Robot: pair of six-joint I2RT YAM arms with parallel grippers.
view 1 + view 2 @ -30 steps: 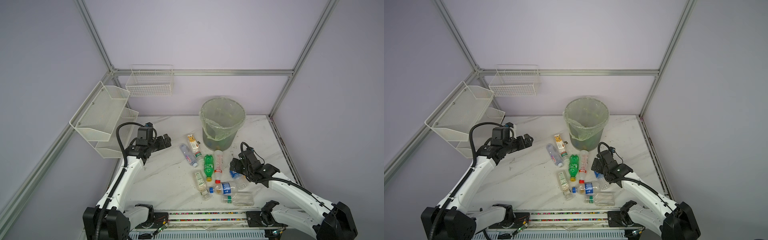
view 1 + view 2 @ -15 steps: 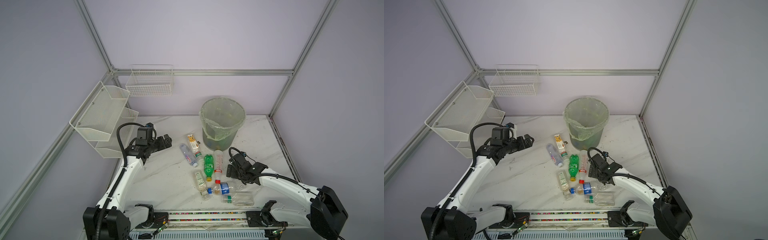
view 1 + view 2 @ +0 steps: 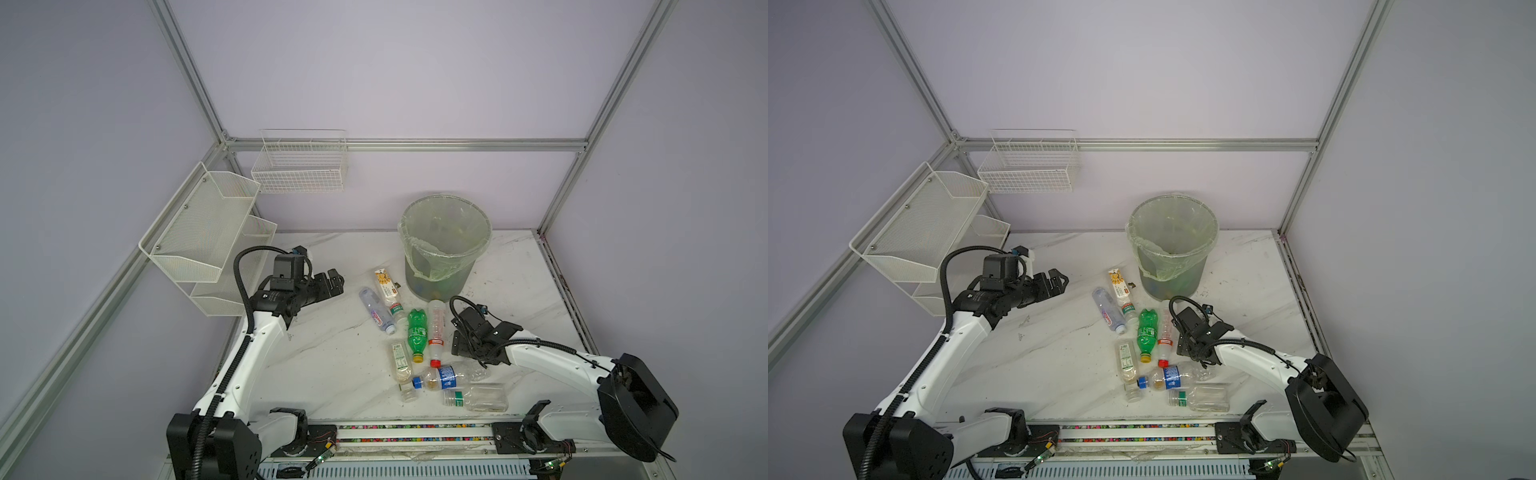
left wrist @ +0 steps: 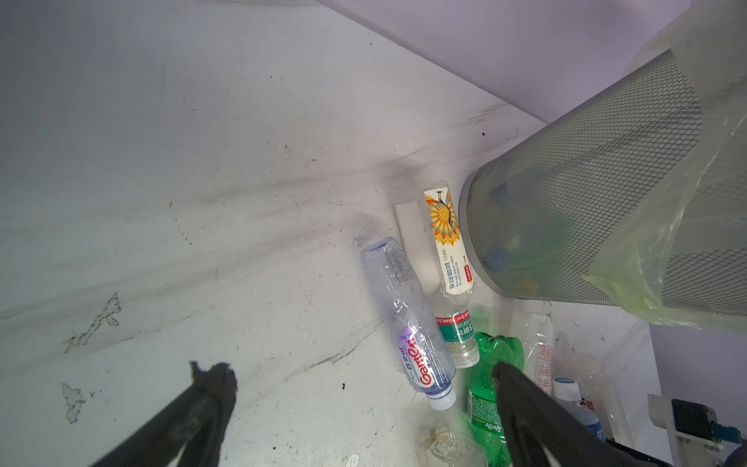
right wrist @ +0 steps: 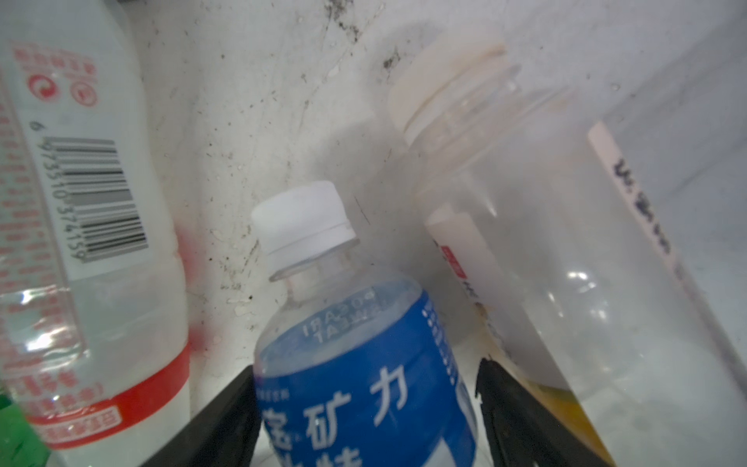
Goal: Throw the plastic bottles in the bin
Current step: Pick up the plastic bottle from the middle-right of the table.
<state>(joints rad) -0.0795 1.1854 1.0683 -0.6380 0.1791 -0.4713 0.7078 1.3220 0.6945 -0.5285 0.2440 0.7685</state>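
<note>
Right gripper [image 5: 366,370] is reaching down to the bench [image 3: 324,361] among the plastic bottles [image 3: 435,328]. Its two black fingers [image 5: 226,416] are standing either side of a blue-labelled bottle [image 5: 355,364] with a white cap. One finger is seeming to touch the label while the other is sitting a sliver off it, so whether the bottle is actually being squeezed cannot be told. In the right wrist view a red-banded bottle [image 5: 89,242] is lying just beside this one on one side, and a wide clear bottle [image 5: 566,263] is lying on the other.

Left gripper [image 3: 332,283] is hanging above the bench with its jaws spread wide and nothing between them, well apart from the right arm. In the left wrist view a purple-labelled bottle [image 4: 408,323] and a green bottle [image 4: 481,408] are lying ahead of it.

In both top views the bottles are lying on their sides in a loose cluster in front of the bin [image 3: 457,280]. A sunflower-labelled bottle [image 3: 386,284] is lying just beside its base. The bin is standing upright at the back of the bench, lined with a pale bag, and coloured shapes are showing through its wall.
</note>
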